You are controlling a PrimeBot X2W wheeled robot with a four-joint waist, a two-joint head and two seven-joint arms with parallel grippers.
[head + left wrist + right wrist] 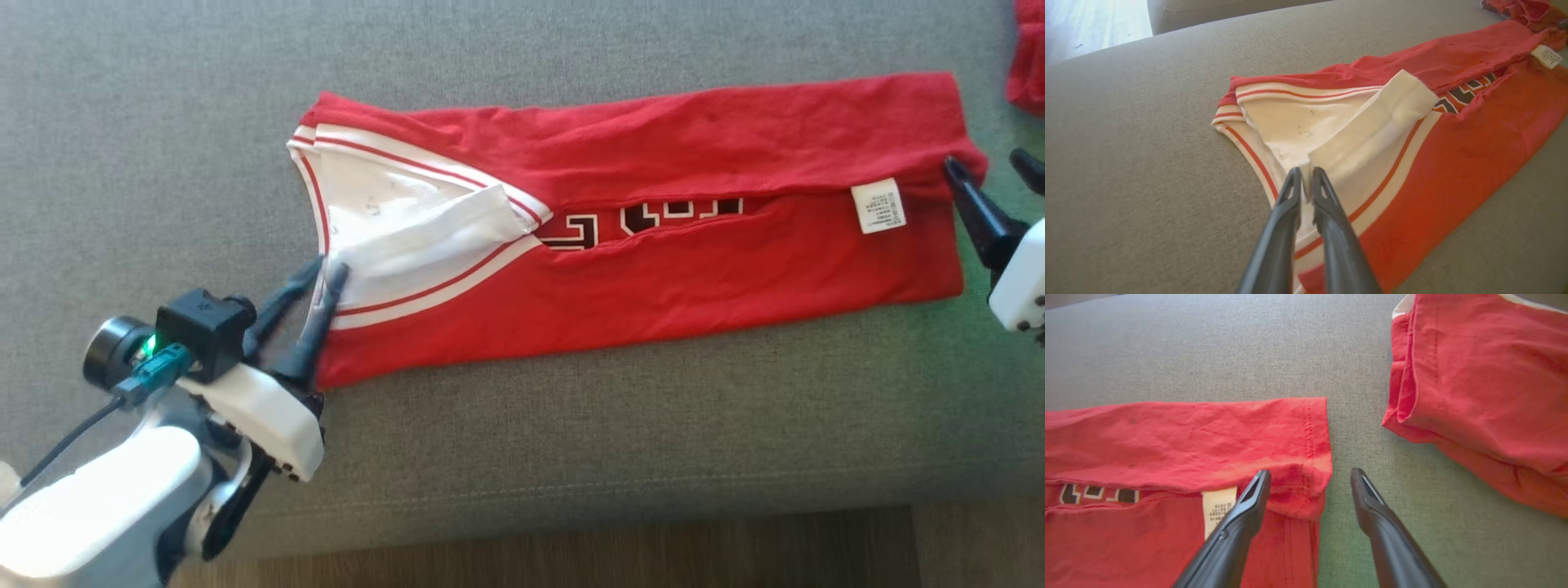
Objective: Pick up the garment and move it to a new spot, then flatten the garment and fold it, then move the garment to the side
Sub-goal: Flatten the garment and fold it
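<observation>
Folded garment (653, 278) on grey cushion (571, 425). Left fingers (1280, 228) barely parted at its collar (384, 237); right fingers (1241, 526) spread wide at its hem (1310, 449).

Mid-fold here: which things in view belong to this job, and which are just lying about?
In the job:
- red jersey, long sides folded in
- left pincer, at its collar end
- right pincer, open, at its hem end

Lying about:
- second red garment, apart from the hem
- grey cushion, underneath everything
- wooden floor
</observation>
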